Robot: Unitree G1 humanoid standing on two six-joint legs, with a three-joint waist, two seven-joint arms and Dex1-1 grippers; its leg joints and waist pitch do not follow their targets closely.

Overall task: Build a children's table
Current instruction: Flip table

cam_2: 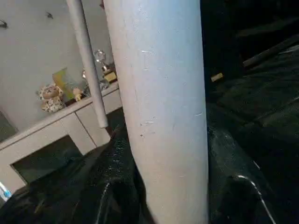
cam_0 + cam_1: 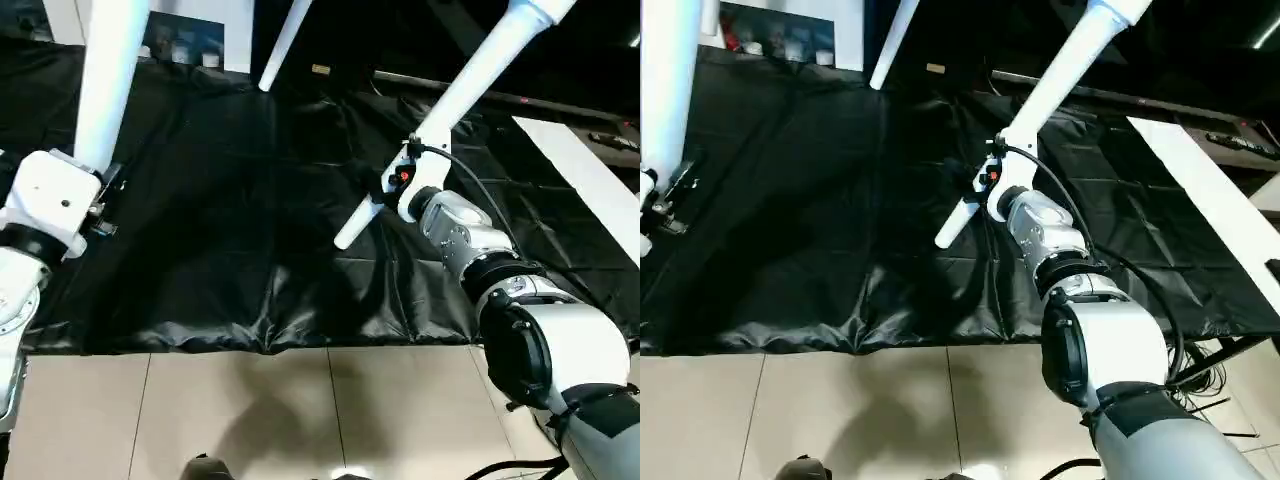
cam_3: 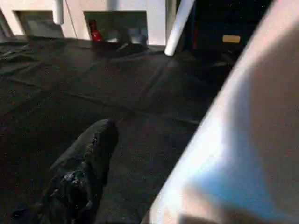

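White table legs slant above black sheet.

Below me: floor of pale beige tiles with thin dark joints. A black glossy sheet, creased and wrinkled, lies spread over a table top above it; its near edge runs above the tiles just ahead of me.
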